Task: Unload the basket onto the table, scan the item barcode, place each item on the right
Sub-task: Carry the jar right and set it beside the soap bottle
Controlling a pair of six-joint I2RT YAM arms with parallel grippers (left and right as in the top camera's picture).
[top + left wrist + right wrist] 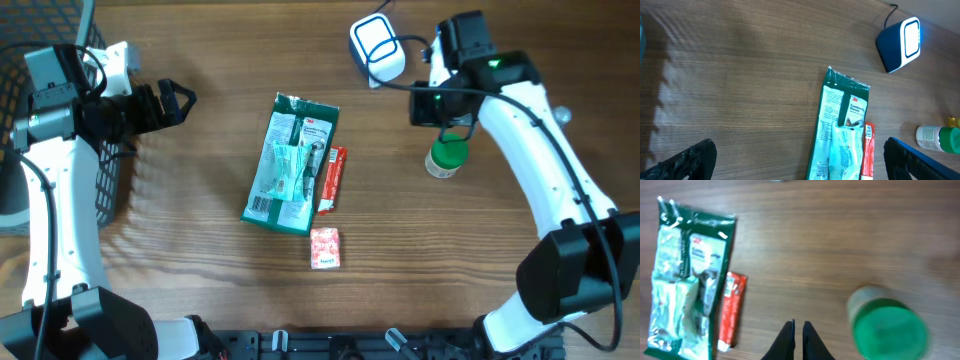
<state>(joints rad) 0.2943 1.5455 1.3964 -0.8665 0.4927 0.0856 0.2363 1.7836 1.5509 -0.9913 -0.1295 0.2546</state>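
overhead, a grey-green plastic basket (108,195) sat at the tabletop's (200,270) left edge. the left gripper (182,100) hovered just right of it with its fingers spread wide, holding nothing. near the middle lay a green package (290,165), with a red stick pack (331,180) close along its right side and a small red and white packet (325,248) just toward the front edge. a blue and white scanner (377,48) stood by the back edge, right of centre. the right gripper (798,327) had its fingers pressed together, empty, above bare wood. a green-capped bottle (446,157) stood upright just beside it, not touching.
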